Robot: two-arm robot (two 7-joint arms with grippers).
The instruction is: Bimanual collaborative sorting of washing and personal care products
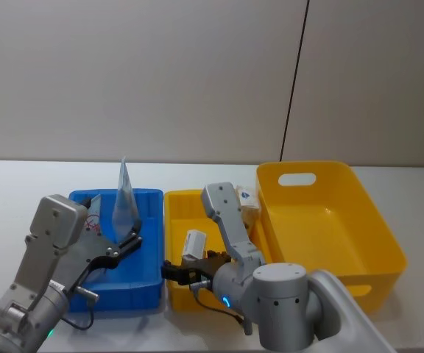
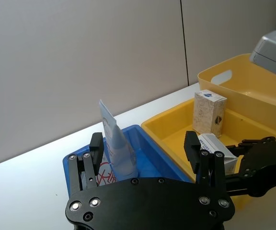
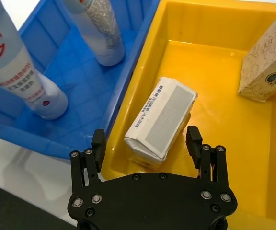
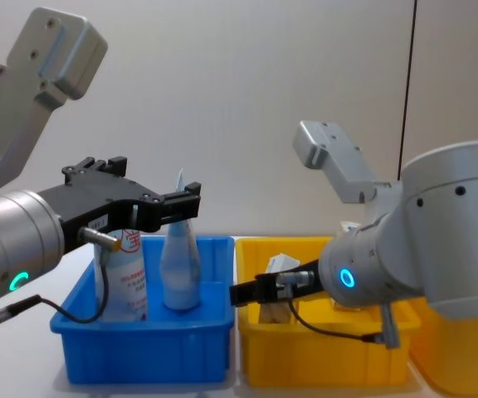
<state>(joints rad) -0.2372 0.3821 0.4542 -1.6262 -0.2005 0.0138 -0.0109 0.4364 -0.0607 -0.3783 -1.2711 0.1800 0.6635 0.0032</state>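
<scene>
Two pale squeeze tubes stand cap-down in the blue bin: a plain one and one with a red round logo. My left gripper hovers open at that bin, its fingers beside the plain tube without clasping it. A beige-white carton lies tilted in the small yellow bin. My right gripper is open just over it, fingers wider than the carton. A second carton stands upright at that bin's far end.
A large yellow bin with a handle slot stands at the right, touching the small yellow one. The three bins sit side by side on a white table in front of a grey wall.
</scene>
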